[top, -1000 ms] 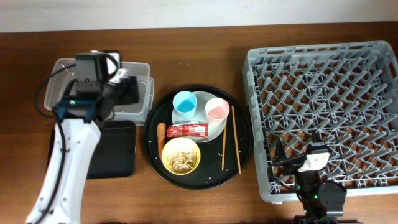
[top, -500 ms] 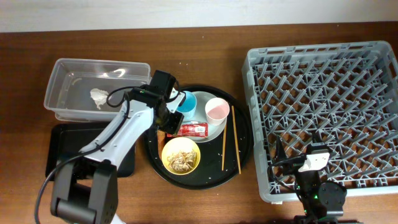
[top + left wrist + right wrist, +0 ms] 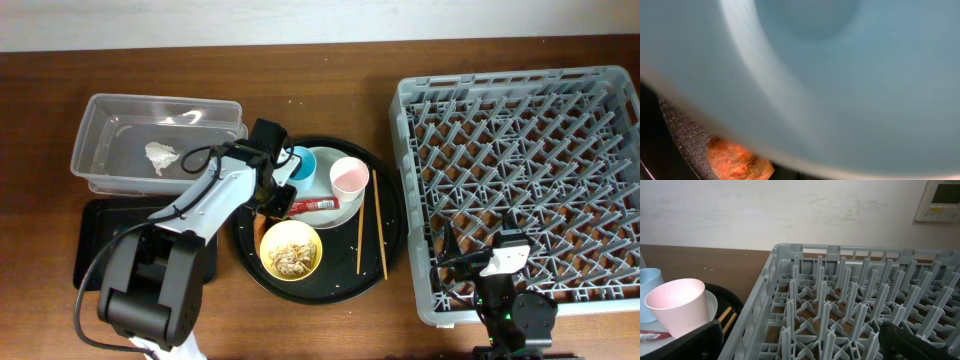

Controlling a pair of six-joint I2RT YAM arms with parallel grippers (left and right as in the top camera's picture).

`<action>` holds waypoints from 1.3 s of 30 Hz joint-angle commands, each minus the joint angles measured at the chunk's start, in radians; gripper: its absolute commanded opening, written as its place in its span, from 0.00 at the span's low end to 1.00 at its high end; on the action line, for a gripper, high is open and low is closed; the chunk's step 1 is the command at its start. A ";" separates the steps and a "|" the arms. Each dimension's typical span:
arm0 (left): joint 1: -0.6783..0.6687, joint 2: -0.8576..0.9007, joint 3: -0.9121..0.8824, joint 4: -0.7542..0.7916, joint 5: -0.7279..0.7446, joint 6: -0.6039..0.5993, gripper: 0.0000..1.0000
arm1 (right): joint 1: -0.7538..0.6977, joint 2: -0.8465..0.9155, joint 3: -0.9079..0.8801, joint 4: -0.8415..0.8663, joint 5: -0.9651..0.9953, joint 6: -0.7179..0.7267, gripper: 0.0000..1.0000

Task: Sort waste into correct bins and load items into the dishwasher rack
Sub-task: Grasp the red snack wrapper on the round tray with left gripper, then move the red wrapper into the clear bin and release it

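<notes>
My left gripper [image 3: 278, 200] is shut and low over the round tray. It sits at the left end of the red foil wrapper [image 3: 318, 206], which runs under its tips; whether it pinches the wrapper I cannot tell. The left wrist view shows the orange sausage piece [image 3: 737, 161] beside the blue cup. Blue cup [image 3: 300, 165] and pink cup [image 3: 348, 178] stand on the plate [image 3: 346, 211]. The yellow bowl [image 3: 291, 250] holds flaky scraps. Chopsticks [image 3: 377, 225] lie to the right. My right gripper [image 3: 802, 332] is open over the rack's [image 3: 520, 150] front edge.
The clear tub [image 3: 98, 125] at the back left holds a crumpled tissue [image 3: 158, 157]. The shallow black tray [image 3: 95, 255] lies in front of it. The round black tray [image 3: 375, 285] carries the dishes in the middle. My left arm crosses over the shallow tray to the round one.
My left arm swung from over the clear tub to the round tray and dropped low. Its gripper went from open to shut. The wrapper shifted slightly right. The right arm stayed still.
</notes>
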 commanded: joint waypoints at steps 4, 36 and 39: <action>-0.004 -0.177 -0.006 -0.025 0.008 -0.008 0.00 | -0.004 -0.006 -0.005 -0.004 -0.006 0.004 0.98; 0.507 -0.346 -0.006 0.377 -0.256 -0.229 0.00 | -0.004 -0.006 -0.005 -0.004 -0.005 0.004 0.98; 0.507 -0.310 -0.006 0.421 -0.263 -0.229 0.00 | -0.004 -0.006 -0.005 -0.004 -0.005 0.004 0.98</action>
